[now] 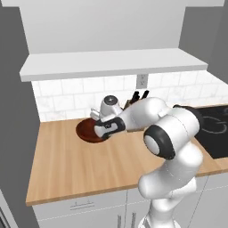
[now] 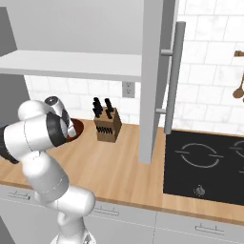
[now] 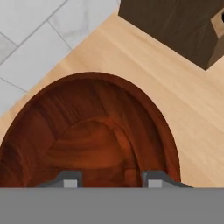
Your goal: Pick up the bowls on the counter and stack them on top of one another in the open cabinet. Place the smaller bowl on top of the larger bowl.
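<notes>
Toward the left rear of the bench (image 1: 67,160), near the white tiled wall (image 1: 62,98), sits a bowl (image 1: 87,131): round, shallow, glossy dark red-brown wood with curved grain bands across its hollow, and which of the two bowls it is cannot be told. From the hand view its rim (image 3: 144,100) arcs wide over the light-tan planks, and the gripper (image 3: 107,180) hangs right over the hollow, its two small grey fingertips (image 3: 68,180) parted with bare bowl wood between them, so it looks released with nothing in its grasp. In the left base view the white arm (image 1: 169,133) reaches leftward across the butcher-block bench, with its hand covering the bowl's right edge. Right of the bowl stands a knife block (image 2: 107,126), a squat brown wooden box with dark handles sticking up from its slanted top. Above runs the flat white bottom board of the open cabinet (image 1: 111,62). Farther right lies a black stovetop (image 2: 205,162) marked with pale burner rings. No writing or labels can be read anywhere.
</notes>
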